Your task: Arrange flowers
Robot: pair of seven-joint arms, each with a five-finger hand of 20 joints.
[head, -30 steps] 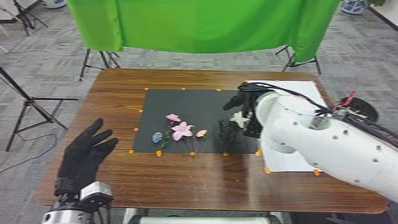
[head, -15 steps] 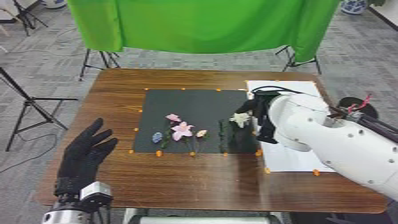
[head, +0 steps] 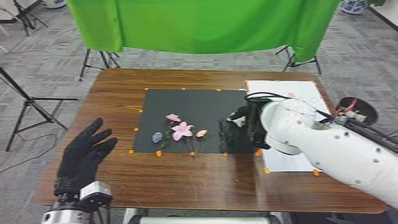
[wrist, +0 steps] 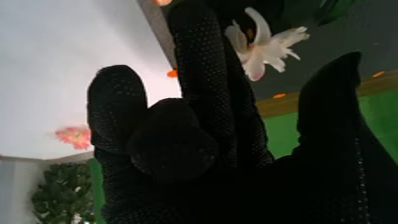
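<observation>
In the head view, my left hand [head: 86, 150] is held open above the table's left side. On the black sheet [head: 191, 100] lie a large pink flower [head: 181, 131], a small pink one [head: 172, 117], a blue one [head: 157, 137] and a cream one [head: 202, 133]. My right hand [head: 255, 121] is over the sheet's right edge, largely covering the white flower [head: 238, 120]. In the right wrist view, the white flower [wrist: 258, 47] shows beyond the right hand [wrist: 209, 115], between its extended fingers and the thumb set apart; no grasp is visible.
A white sheet [head: 282, 162] lies right of the black one, partly under my right arm, with a pink flower [head: 291, 95] near its far end. A dark round container [head: 357, 109] holding flowers stands beside the table's right edge. Orange markers edge both sheets.
My right hand first moved right and toward the robot, uncovering the white flower, then came back left over it. The left hand has stayed in place.
</observation>
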